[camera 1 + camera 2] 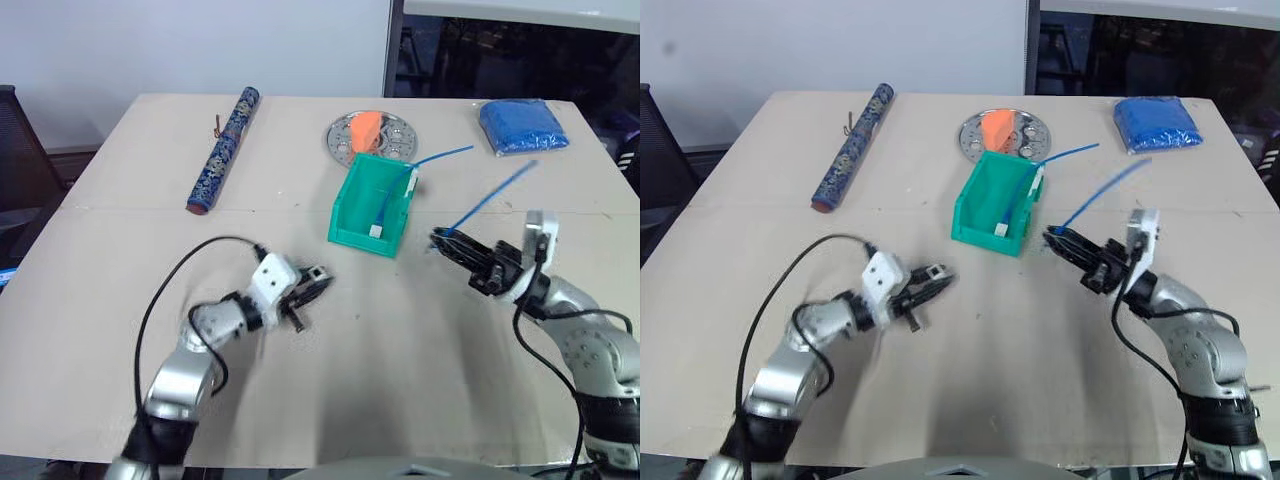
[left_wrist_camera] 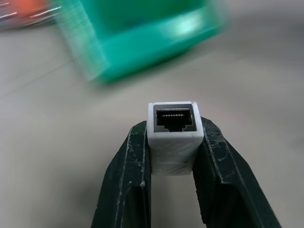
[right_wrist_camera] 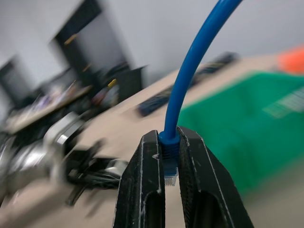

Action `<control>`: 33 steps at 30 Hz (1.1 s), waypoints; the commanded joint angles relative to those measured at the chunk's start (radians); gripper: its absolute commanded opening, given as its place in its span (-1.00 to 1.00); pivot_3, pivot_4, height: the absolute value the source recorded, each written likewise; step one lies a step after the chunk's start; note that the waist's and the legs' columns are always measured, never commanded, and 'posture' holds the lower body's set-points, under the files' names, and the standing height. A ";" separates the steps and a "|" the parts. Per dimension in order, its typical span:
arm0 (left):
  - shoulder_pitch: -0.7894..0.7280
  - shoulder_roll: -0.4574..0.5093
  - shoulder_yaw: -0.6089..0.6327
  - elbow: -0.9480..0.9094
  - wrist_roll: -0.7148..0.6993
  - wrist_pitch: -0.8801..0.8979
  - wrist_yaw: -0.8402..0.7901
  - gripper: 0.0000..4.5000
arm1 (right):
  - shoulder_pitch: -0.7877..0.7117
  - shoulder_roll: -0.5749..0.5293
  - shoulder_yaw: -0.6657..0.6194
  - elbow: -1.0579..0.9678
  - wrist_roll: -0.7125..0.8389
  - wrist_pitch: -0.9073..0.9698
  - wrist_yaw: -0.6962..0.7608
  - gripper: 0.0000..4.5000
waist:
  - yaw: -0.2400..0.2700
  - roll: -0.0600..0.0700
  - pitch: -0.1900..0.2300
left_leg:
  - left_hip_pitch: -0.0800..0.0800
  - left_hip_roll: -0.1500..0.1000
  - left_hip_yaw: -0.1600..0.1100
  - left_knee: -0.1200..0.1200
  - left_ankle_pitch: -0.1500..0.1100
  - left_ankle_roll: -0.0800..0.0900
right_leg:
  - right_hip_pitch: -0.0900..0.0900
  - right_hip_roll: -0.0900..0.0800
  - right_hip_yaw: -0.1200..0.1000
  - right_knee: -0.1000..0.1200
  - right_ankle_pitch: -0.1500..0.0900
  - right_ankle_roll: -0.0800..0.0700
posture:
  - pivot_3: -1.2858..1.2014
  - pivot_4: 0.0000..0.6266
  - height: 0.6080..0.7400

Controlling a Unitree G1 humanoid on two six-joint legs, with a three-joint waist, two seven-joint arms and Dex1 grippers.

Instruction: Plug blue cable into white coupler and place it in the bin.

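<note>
Left end effector [image 2: 173,156]: we see its two black fingers clamped on the white coupler [image 2: 174,135], held above the bench [image 1: 90,300] at the near left, the dark socket facing back toward the wrist camera.
Right end effector [image 3: 171,175]: we see it pinched tight on the blue cable [image 3: 190,80] just behind the clear plug, at the near right; the cable rises from the fingers and runs up and away over the bench.
Bin [image 1: 352,205]: teal-green, it stands mid-bench between and beyond the two end effectors; we see a second blue cable [image 1: 392,200] with a white end block lying in it, one end sticking out past the rim.
Far bench: we see a round perforated metal plate [image 1: 345,135] carrying an orange object [image 1: 366,128], a folded blue cloth [image 1: 522,126] at the right, and a dark patterned roll [image 1: 224,150] at the left.
</note>
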 commanded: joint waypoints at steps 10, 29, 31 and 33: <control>-0.493 -0.114 -0.176 0.588 0.025 -0.206 -0.552 -0.74 | -0.151 0.049 0.240 0.156 -0.300 -0.299 0.252 -1.00 | 0.000 -0.001 0.000 | -0.008 -0.001 0.000 0.000 0.002 -0.004 | -0.007 -0.001 -0.001 -0.002 0.000 0.000 | 0.03 -0.52 1.00; -0.535 -0.153 -0.148 0.643 0.041 -0.240 -0.611 -0.74 | -0.138 0.063 0.305 0.316 -0.464 -0.398 0.278 -1.00 | -0.021 -0.001 0.000 | -0.007 -0.001 -0.001 0.001 0.001 -0.001 | -0.007 -0.001 -0.001 0.000 0.000 0.000 | 0.03 -0.52 1.00; -0.534 -0.158 -0.146 0.642 0.045 -0.242 -0.607 -0.74 | -0.138 0.056 0.321 0.315 -0.474 -0.376 0.280 -1.00 | -0.021 -0.001 0.000 | -0.007 -0.001 -0.001 0.001 0.001 -0.001 | -0.007 -0.001 -0.001 0.001 0.000 0.000 | 0.03 -0.52 1.00; -0.534 -0.165 -0.145 0.643 0.049 -0.242 -0.604 -0.74 | -0.144 0.050 0.339 0.321 -0.486 -0.357 0.284 -1.00 | -0.021 -0.001 0.000 | -0.007 -0.001 -0.001 0.001 0.001 -0.001 | -0.007 -0.001 -0.001 0.001 0.000 0.000 | 0.03 -0.52 1.00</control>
